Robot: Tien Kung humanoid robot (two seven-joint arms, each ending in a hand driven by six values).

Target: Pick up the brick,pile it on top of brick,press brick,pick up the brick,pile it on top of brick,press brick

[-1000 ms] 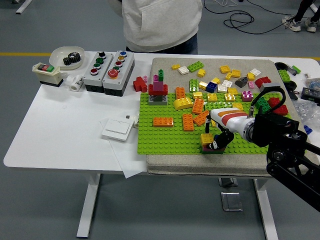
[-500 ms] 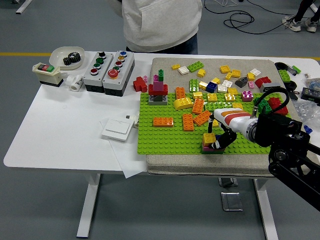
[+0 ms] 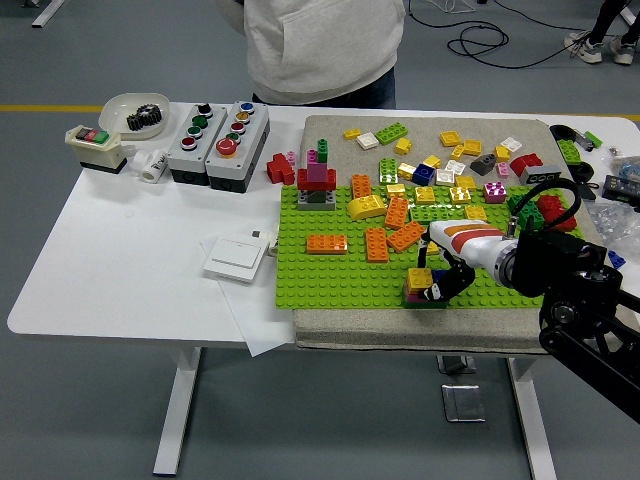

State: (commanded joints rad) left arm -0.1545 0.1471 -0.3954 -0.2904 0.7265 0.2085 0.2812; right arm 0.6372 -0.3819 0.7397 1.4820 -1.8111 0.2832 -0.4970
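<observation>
1. Head view: the right hand reaches in from the right over the baseplate, its dark fingers curled narrow beside the yellow brick, touching it; whether they grip or only press it, I cannot tell
2. The yellow brick sits on a dark red brick, a small stack near the plate's front edge
3. Since a second ago the hand has barely moved, and the brick now sits level, so the piling looks done and the press is likely under way or ending
4. The left hand is out of view; a person stands behind the table
</observation>
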